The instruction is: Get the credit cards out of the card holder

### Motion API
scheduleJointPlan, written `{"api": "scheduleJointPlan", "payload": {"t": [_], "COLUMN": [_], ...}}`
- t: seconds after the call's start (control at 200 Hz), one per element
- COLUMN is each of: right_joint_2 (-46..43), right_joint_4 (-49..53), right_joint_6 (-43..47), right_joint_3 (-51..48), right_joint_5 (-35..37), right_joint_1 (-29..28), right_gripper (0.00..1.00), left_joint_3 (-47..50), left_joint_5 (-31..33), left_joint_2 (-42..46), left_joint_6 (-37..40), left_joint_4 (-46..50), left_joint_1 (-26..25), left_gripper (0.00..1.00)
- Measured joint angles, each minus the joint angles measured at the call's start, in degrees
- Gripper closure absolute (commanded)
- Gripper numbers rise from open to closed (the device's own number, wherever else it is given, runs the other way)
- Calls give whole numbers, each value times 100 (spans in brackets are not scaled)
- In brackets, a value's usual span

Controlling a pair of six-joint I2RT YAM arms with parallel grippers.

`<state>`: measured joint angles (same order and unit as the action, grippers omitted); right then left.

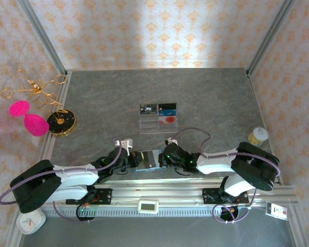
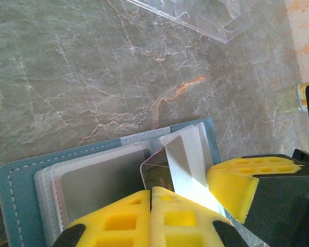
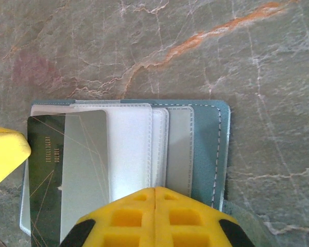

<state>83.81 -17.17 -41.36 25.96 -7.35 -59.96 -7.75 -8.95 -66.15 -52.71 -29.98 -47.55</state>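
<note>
One teal card holder [image 3: 206,149] lies open at the near middle of the table, between two grippers. One dark card [image 3: 44,175] sticks partly out of its left pocket. Left gripper [image 2: 151,193]: fingers pressed together at that card's edge; whether they pinch it cannot be told. Right gripper [image 3: 154,191]: fingers pressed together over the holder's edge. Farther off, one clear tray [image 1: 149,125] holds four cards [image 1: 148,108].
</note>
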Motion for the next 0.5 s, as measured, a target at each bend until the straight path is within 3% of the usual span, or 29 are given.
{"api": "scheduleJointPlan", "payload": {"t": [0.185,0.501], "right_joint_2": [7,11], "right_joint_4": [0,4], "right_joint_6": [0,2], "right_joint_3": [2,7], "right_joint_5": [2,11], "right_joint_1": [0,0], "right_gripper": [100,100], "left_joint_3": [0,0], "left_joint_5": [-264,-461], "left_joint_2": [-389,-914], "left_joint_6": [22,-149], "left_joint_4": [-365,-1246], "left_joint_1": [9,9], "left_gripper": [80,76]}}
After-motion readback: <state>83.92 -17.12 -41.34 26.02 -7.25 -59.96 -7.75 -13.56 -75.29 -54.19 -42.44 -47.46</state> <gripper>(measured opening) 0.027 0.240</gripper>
